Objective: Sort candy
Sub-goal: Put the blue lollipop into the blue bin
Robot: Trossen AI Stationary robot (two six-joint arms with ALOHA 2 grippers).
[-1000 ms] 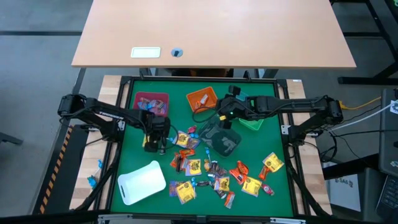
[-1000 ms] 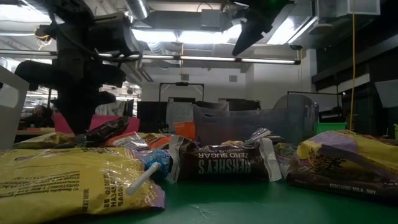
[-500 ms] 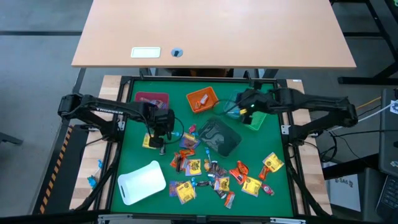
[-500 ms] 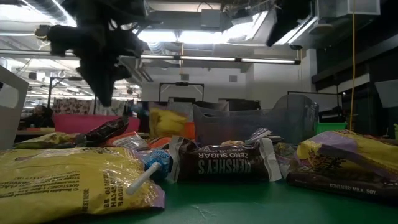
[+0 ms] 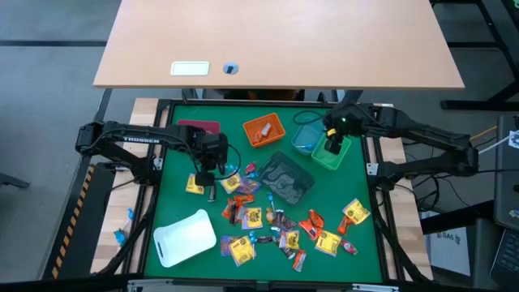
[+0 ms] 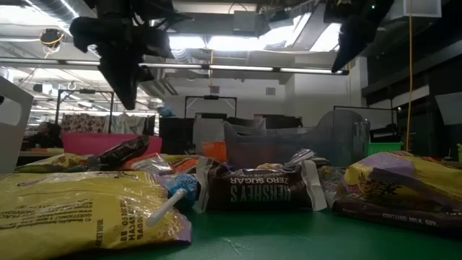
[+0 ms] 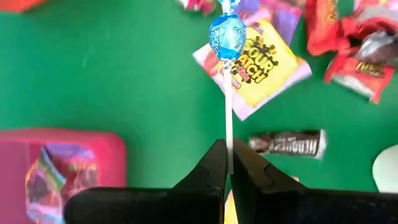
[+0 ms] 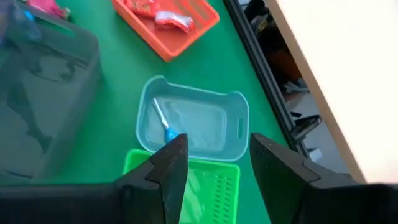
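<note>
From above, most candy (image 5: 276, 227) is unsorted on the mat, few pieces binned. Our left wrist view shows the left gripper (image 7: 227, 163) pinching a blue lollipop (image 7: 225, 30) stick. Right gripper (image 8: 212, 160) hangs spread over the green bin.

We see bare green mat (image 5: 174, 195) around the white tray (image 5: 185, 237); scattered candy (image 5: 280, 227) crowds the middle, and bins (image 5: 263, 128) line the far edge

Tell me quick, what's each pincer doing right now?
Left pincer: closed on a blue lollipop, gripping its stick.
Right pincer: open, holding nothing.
</note>
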